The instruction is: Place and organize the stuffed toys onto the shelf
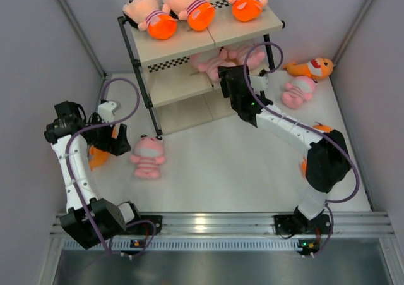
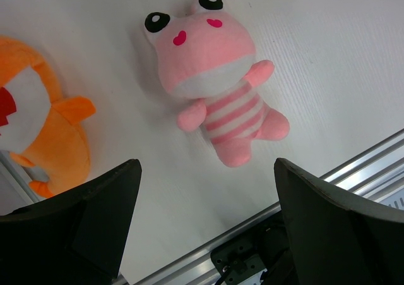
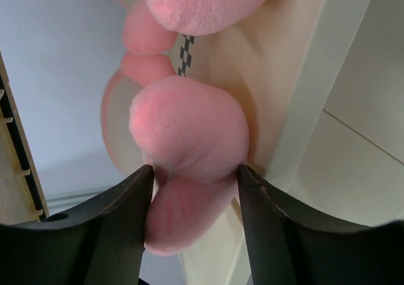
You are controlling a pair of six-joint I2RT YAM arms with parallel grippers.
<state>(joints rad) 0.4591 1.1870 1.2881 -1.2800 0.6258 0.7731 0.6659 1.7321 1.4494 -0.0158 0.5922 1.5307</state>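
Observation:
The shelf (image 1: 189,45) stands at the back, with three peach-headed dolls (image 1: 189,6) lying on its top board. On the middle board lies a pink stuffed toy (image 1: 211,64). My right gripper (image 1: 226,76) reaches in at that toy. In the right wrist view the jaws of the right gripper (image 3: 196,184) stand apart, with the pink toy (image 3: 189,127) filling the gap and resting on the beige board (image 3: 278,76). My left gripper (image 2: 208,190) hangs wide open and empty over the table, just short of a pink striped toy (image 2: 214,83). An orange shark (image 2: 38,127) lies to its left.
Right of the shelf, an orange shark (image 1: 312,67) and a pink toy (image 1: 298,91) lie on the table. A bit of orange plush (image 1: 322,128) shows behind the right arm. An aluminium rail (image 1: 214,222) runs along the near edge. Grey walls close in both sides.

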